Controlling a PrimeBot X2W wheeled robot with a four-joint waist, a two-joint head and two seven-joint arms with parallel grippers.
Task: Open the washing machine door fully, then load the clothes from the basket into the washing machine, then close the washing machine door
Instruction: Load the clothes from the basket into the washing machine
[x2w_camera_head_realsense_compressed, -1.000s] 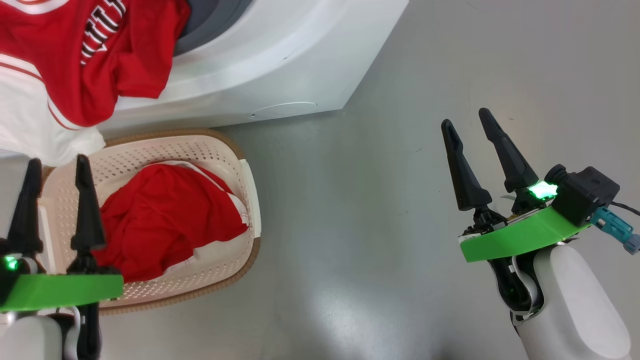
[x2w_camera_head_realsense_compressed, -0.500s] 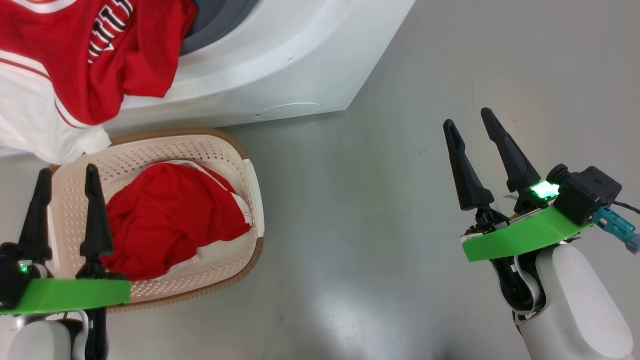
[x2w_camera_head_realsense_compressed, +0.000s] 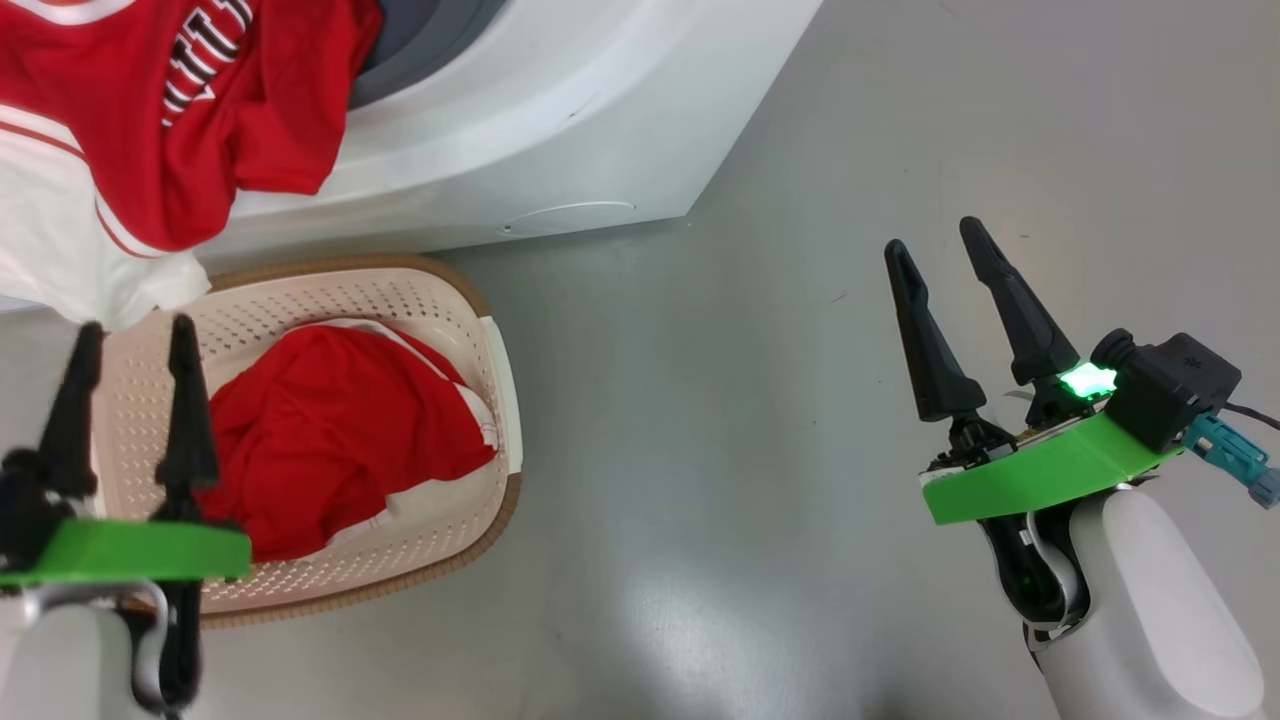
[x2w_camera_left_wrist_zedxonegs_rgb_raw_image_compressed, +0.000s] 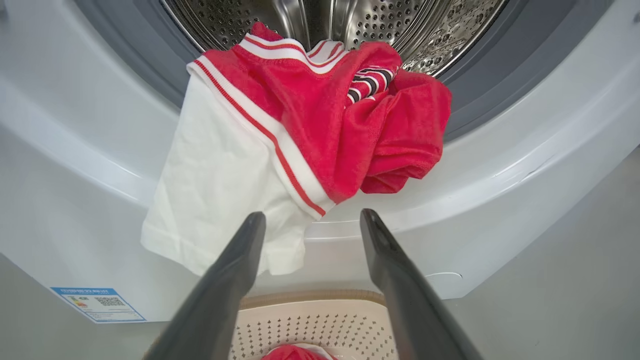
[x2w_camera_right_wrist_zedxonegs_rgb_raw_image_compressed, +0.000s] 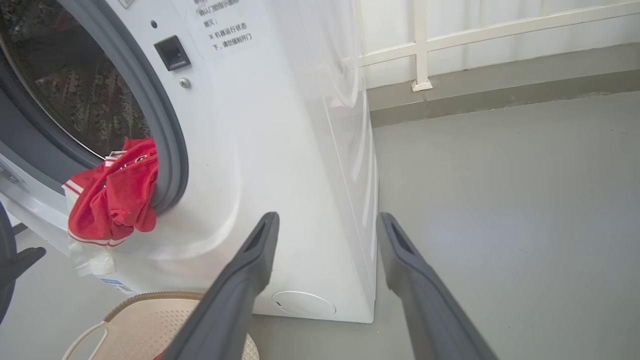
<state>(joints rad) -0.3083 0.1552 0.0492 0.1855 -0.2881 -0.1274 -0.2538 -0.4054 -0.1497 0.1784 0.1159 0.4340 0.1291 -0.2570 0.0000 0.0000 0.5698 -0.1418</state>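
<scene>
The white washing machine (x2w_camera_head_realsense_compressed: 560, 110) stands open, its steel drum (x2w_camera_left_wrist_zedxonegs_rgb_raw_image_compressed: 350, 20) in sight; the washing machine door is out of view. A red and white piece of the clothes (x2w_camera_left_wrist_zedxonegs_rgb_raw_image_compressed: 300, 125) hangs out of the drum over the front lip (x2w_camera_head_realsense_compressed: 130, 130). More red clothes (x2w_camera_head_realsense_compressed: 340, 430) lie bundled in the cream basket (x2w_camera_head_realsense_compressed: 440, 310) on the floor below. My left gripper (x2w_camera_head_realsense_compressed: 137, 326) hovers open and empty over the basket's left end, pointing at the hanging garment (x2w_camera_left_wrist_zedxonegs_rgb_raw_image_compressed: 312, 214). My right gripper (x2w_camera_head_realsense_compressed: 932, 235) is open and empty over bare floor, right of the machine (x2w_camera_right_wrist_zedxonegs_rgb_raw_image_compressed: 328, 215).
Grey floor (x2w_camera_head_realsense_compressed: 760, 450) spreads right of the basket and the machine. A blue label (x2w_camera_left_wrist_zedxonegs_rgb_raw_image_compressed: 97, 304) and a round cap (x2w_camera_right_wrist_zedxonegs_rgb_raw_image_compressed: 303, 303) sit low on the machine's front. A wall with a white railing (x2w_camera_right_wrist_zedxonegs_rgb_raw_image_compressed: 450, 45) runs behind.
The head view swayed slightly right and back. My left gripper has come down a little over the basket's left end. The right arm, clothes and basket have stayed put.
</scene>
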